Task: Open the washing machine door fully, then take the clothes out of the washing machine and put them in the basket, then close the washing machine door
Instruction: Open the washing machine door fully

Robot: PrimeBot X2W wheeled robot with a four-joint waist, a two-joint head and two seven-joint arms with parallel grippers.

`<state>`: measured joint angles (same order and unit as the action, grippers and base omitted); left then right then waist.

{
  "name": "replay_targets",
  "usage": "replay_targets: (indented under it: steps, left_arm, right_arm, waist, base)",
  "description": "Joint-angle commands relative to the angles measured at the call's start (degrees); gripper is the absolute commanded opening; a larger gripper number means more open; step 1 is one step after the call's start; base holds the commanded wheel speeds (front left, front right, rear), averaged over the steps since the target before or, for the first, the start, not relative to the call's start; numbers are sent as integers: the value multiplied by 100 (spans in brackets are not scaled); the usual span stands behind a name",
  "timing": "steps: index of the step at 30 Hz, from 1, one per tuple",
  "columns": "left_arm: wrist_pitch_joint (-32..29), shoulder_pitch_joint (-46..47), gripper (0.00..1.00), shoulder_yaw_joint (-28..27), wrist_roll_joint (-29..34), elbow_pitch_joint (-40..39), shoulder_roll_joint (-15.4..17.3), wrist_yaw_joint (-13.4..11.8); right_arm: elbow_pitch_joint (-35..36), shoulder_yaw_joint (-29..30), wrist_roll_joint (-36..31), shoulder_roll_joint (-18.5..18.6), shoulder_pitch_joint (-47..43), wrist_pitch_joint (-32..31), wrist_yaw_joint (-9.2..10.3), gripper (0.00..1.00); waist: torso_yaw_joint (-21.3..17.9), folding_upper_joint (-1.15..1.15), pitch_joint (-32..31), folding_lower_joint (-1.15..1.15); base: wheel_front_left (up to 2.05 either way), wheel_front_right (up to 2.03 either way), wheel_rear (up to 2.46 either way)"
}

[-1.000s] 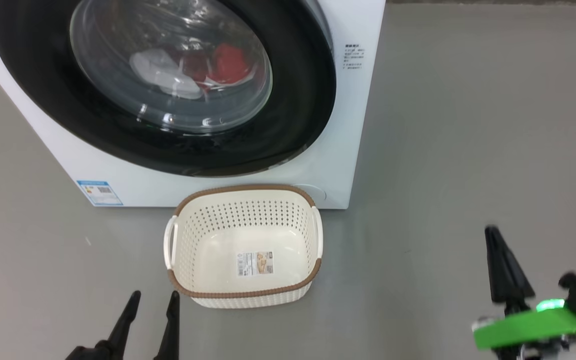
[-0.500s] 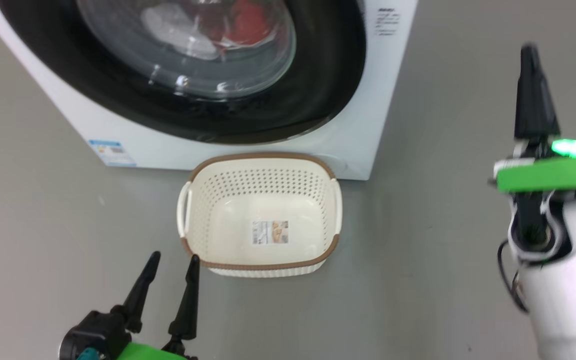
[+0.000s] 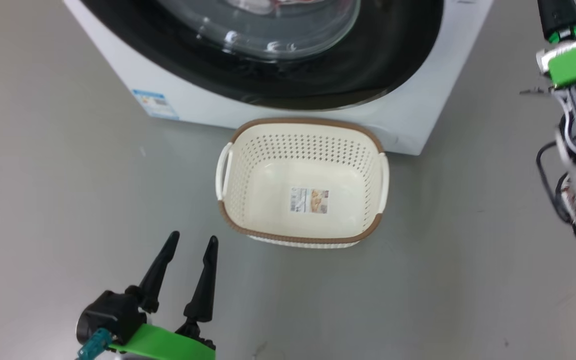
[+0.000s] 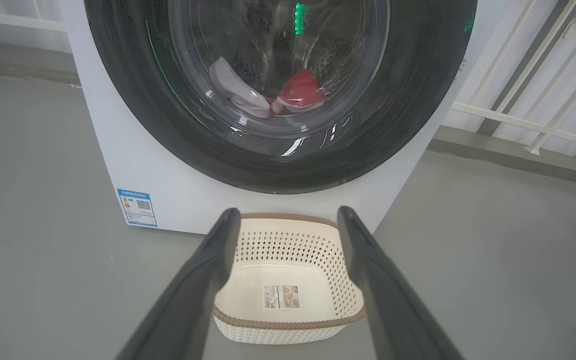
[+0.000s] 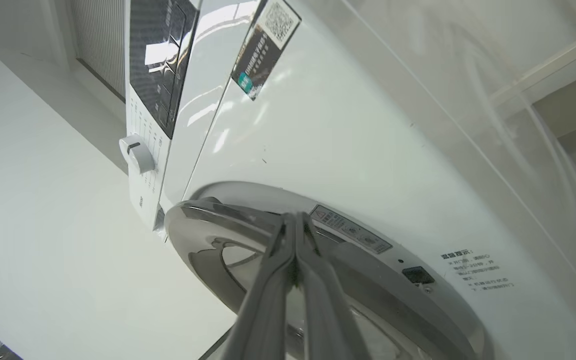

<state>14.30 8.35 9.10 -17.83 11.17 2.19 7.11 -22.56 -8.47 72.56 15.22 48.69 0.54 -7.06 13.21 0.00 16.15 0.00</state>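
My left gripper (image 3: 193, 239) hangs with fingers spread apart over the grey floor (image 3: 68, 200), near and left of the basket (image 3: 308, 121). The basket stands upright just in front of the washer (image 3: 218, 107), a paper label (image 3: 309, 200) on its bottom. My right gripper (image 5: 294, 220), fingers pressed together on nothing, is up at the far right with its tips pointing at the silvery edge of the door (image 4: 398, 135), touching or not I cannot tell; the door is slightly open, the red and white clothes (image 4: 298, 92) lying behind its glass.
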Motion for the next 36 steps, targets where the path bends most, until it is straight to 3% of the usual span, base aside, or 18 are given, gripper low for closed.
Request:
replay_targets:
  steps: [1,5,18,27,36]
  left_arm:
    - [70,165,100,-138,-59,-105,69,34]
    - [70,244,100,-62,-118,-99,69,35]
    - [70,444,100,81,-232,-100,69,36]
    - [70,594,100,193,-349,-116,69,37]
    - [70,691,100,214,-450,-141,69,37]
  right_arm:
    - [-9,-140,259,45,290,-293,-43,0]
    - [-301,-266,732,169,662,-1028,-43,0]
    - [-1196,-220,1574,518,1580,-2547,-43,0]
    - [-1845,-294,1630,566,2198,-3006,-43,0]
    - [-2011,-400,1626,504,2341,-3262,-43,0]
  waist:
    - [222,0,243,0]
    - [331,0,387,0]
    - [563,0,752,0]
    - [677,0,1005,0]
    - [716,0,1090,0]
  base:
    - [0,0,0]
    - [0,0,0]
    - [0,0,0]
    - [0,0,0]
    - [0,0,0]
